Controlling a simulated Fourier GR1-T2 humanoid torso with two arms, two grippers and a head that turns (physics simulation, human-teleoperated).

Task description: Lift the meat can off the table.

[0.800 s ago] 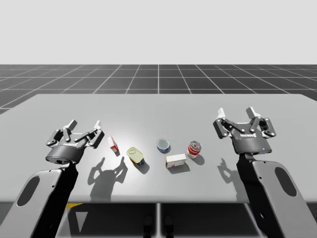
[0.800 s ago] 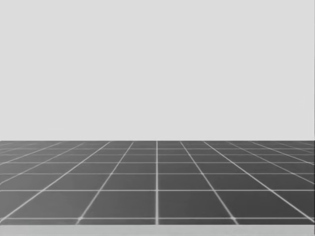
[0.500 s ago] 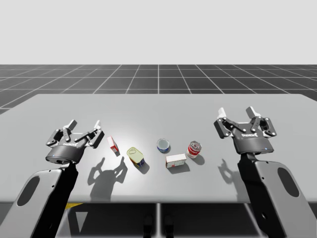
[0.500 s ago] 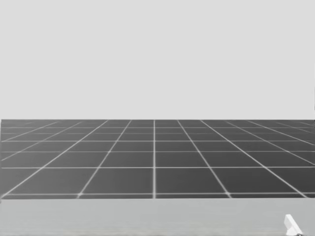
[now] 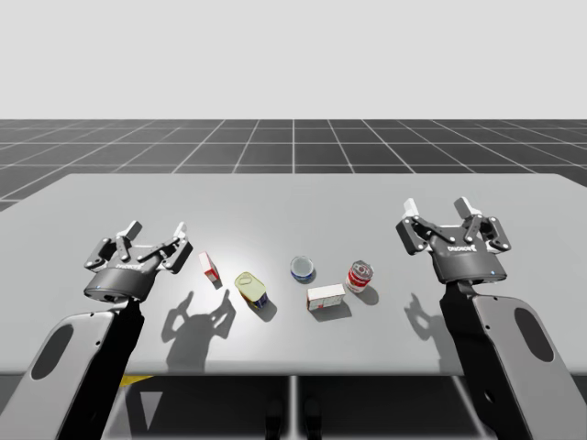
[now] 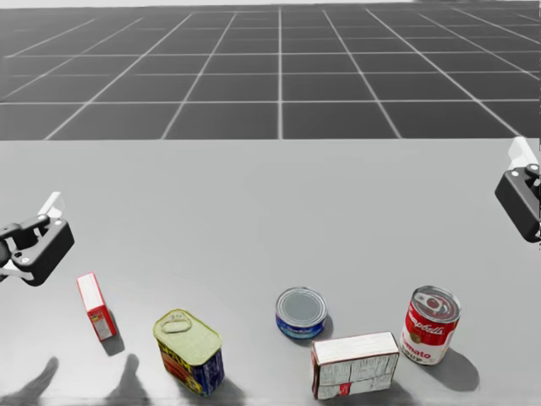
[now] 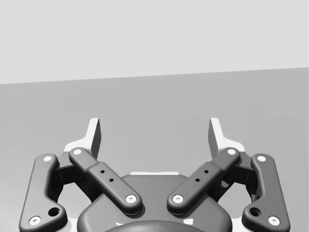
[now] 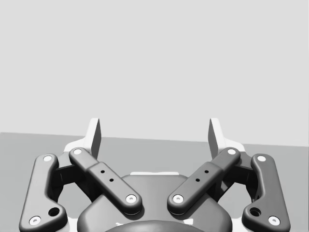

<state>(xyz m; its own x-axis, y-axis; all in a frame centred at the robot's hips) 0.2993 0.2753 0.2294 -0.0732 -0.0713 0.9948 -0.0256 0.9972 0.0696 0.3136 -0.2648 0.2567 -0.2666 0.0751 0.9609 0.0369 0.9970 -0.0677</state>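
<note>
The meat can (image 5: 250, 287), a squat rounded-rectangular tin with a yellow-green pull-tab lid, stands upright and untouched on the worktop (image 5: 293, 202). My left hand (image 5: 158, 235) hovers well to its left, fingers spread wide and empty. My right hand (image 5: 438, 213) hovers far off on the other side, equally wide and empty.

I judge 2 risks, both from neighbours. A small red and white box (image 5: 210, 268) stands between the left hand and the can, so a low, straight reach could topple it or shove it into the can. The blue round can (image 5: 303, 269) and white box (image 5: 326, 296) sit near the can's other side, where a wide finger could nudge them. A shallow pinch might also slip off the rounded corners.
</note>
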